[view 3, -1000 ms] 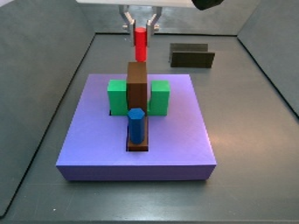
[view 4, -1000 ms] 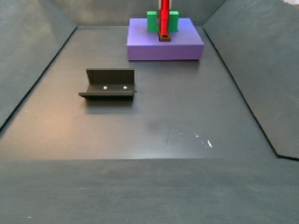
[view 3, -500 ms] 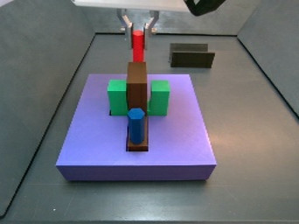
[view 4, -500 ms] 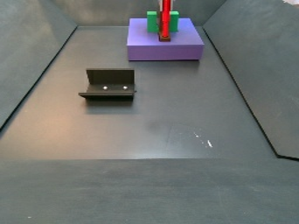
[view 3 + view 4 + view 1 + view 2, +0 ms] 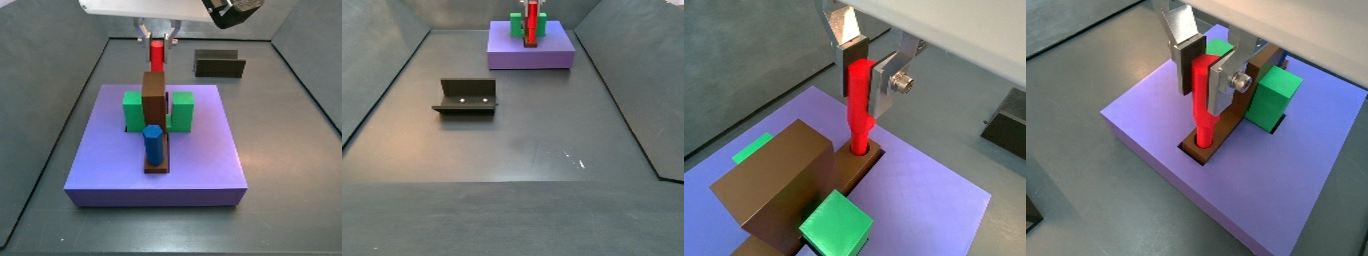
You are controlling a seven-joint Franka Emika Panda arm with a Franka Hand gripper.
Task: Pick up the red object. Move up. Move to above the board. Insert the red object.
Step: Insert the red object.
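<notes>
Red object [image 5: 1204,100] in tool [image 5: 1211,80], tip in brown piece's hole.

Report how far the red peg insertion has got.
Done: the thin red peg is picked up and carried over the lavender-blue square board. In hand: the gripper grips it, lower tip inside the brown piece's hole in both wrist views. Left: seating it fully and releasing.

- Side view, near: high, looking down on the board [image 5: 158,150], fixture [image 5: 219,65] behind.
- Side view, far: opposite end, fixture [image 5: 466,96] nearer, board [image 5: 532,52] distant.
- Both wrist views: close, looking down past the gripper [image 5: 865,75] [image 5: 1201,72] onto the board.
</notes>
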